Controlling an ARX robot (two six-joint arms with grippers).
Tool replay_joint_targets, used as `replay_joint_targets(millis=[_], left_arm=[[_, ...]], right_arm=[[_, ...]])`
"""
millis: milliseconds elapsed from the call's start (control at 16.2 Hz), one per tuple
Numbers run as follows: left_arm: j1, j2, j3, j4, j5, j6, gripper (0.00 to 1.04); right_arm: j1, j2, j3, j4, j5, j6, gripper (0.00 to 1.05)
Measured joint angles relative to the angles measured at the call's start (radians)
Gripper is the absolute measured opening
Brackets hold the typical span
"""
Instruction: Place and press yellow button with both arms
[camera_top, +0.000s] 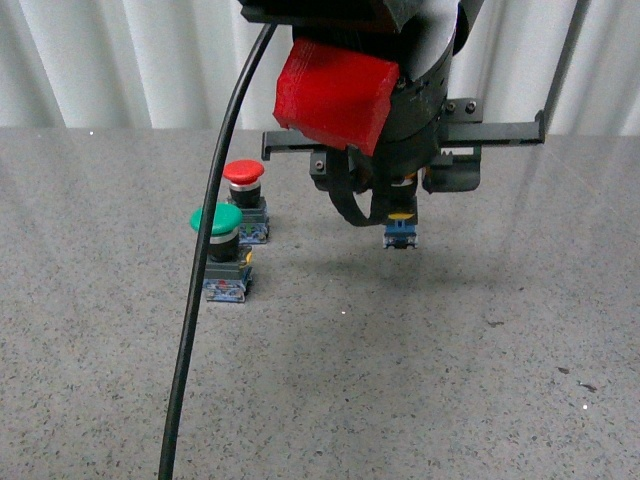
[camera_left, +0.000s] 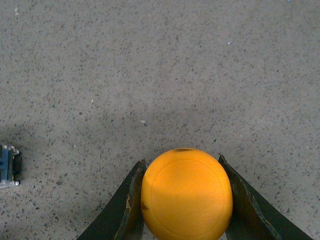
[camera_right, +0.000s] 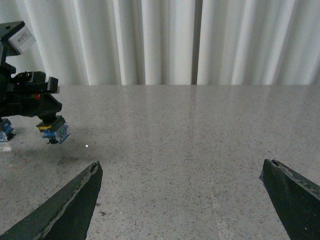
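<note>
Left gripper (camera_left: 181, 167) is clamped on the yellow button (camera_left: 186, 195). Both fingers (camera_left: 131, 200) press the sides of the round yellow cap, and the jaws stand only as far apart as the cap is wide. The cap faces up into the wrist camera and fills the gap between the fingers.

The button's long axis runs roughly vertical, cap up and base down. In the front view its blue base block (camera_top: 400, 236) with the yellow tab hangs out below the gripper and points at the table (camera_top: 450, 350). The base is clear of the surface, with its shadow on the table just under it. From the right wrist view the base looks a bit tilted, not dead plumb. The button sits mid-table, to the right of the other two buttons and well apart from them.

Right gripper (camera_right: 181, 165) is spread wide with nothing between its fingers (camera_right: 75, 205). It holds nothing and touches nothing, and looks across bare tabletop toward the white curtain (camera_right: 150, 40), with the left arm off to one side.

The green button (camera_top: 222, 250) and red button (camera_top: 245, 200) stand upright on the table, green nearer the robot, red just behind it, bases close together. A black cable (camera_top: 200, 300) hangs down in front of the green one. A red printed part (camera_top: 335, 90) sits on the left arm above the gripper.
</note>
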Motion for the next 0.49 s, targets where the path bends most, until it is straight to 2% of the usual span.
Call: replay_joint_targets(millis=[494], left_arm=[[-0.010,0.032,-0.013,-0.037,-0.016,-0.074,0.34]], right_arm=[[0.000,0.000,0.000,0.000,0.000,0.000,0.98]])
